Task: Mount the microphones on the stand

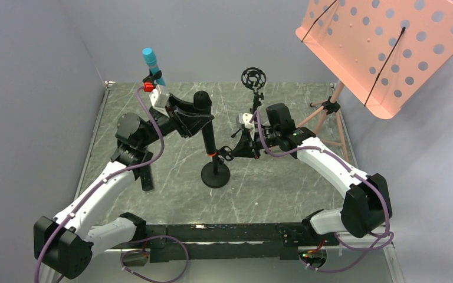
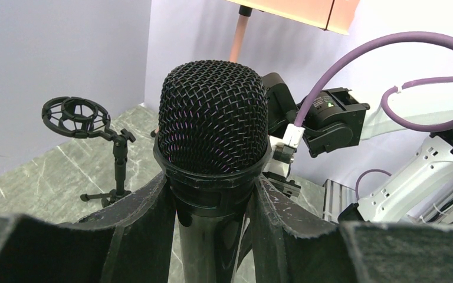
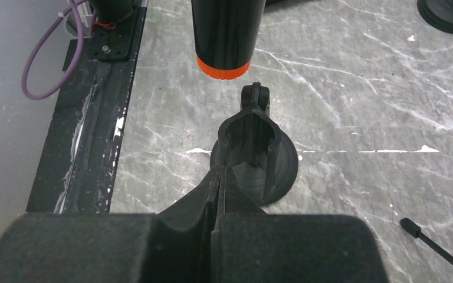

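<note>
My left gripper (image 1: 196, 115) (image 2: 212, 191) is shut on the black microphone (image 1: 203, 106) (image 2: 212, 118) just under its dark mesh head and holds it upright. The microphone's orange end cap (image 1: 212, 154) (image 3: 223, 66) hangs just above and beside the stand's black clip (image 3: 249, 132). My right gripper (image 1: 236, 151) (image 3: 219, 177) is shut on the clip's back, over the stand's round base (image 1: 215, 175) (image 3: 286, 171). The turquoise microphone (image 1: 151, 63) sits tilted in a clip at the back left. No microphone with a silver-grey head shows.
A small tripod stand with an empty ring shock mount (image 1: 252, 77) (image 2: 76, 115) stands at the back centre. An orange perforated music stand (image 1: 383, 47) on a tripod is at the back right. Another round base (image 3: 451, 12) lies beyond the clip. Grey walls enclose the marble table.
</note>
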Robot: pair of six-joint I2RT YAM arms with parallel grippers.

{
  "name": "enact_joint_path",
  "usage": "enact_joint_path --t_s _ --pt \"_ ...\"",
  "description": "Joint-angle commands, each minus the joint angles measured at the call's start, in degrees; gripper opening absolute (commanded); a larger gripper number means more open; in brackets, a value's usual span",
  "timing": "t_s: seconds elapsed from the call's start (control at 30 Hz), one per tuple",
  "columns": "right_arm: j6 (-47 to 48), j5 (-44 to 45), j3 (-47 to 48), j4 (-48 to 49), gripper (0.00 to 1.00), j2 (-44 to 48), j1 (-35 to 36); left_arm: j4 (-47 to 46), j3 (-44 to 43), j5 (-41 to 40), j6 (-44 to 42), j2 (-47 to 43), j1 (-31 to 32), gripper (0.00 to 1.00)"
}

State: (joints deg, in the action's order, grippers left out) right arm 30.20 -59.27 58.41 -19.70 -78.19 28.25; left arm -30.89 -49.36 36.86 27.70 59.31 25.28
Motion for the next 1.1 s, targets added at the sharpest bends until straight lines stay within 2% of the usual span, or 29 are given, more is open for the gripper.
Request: enact_joint_path --t_s 0.0,0.57,0.9,1.07 --pt "3.06 -1.50 0.64 -0.88 0.01 1.73 -1.39 -6.67 -3.52 -1.95 -0.46 0.80 1.10 0.00" --pt "-1.11 0.91 -2.25 5.43 0.02 -0.29 -0.18 -9.77 -4.08 -5.38 0.04 4.45 4.70 0.00" --pt "-1.99 2.32 -3.95 8.36 0.12 -0.70 0.93 -14.39 0.29 -10.06 1.50 4.20 5.29 0.00" --pt "-1.20 2.31 -4.30 8.04 0.22 -0.33 0.97 -16.42 2.87 -11.36 2.75 3.66 5.47 0.00"
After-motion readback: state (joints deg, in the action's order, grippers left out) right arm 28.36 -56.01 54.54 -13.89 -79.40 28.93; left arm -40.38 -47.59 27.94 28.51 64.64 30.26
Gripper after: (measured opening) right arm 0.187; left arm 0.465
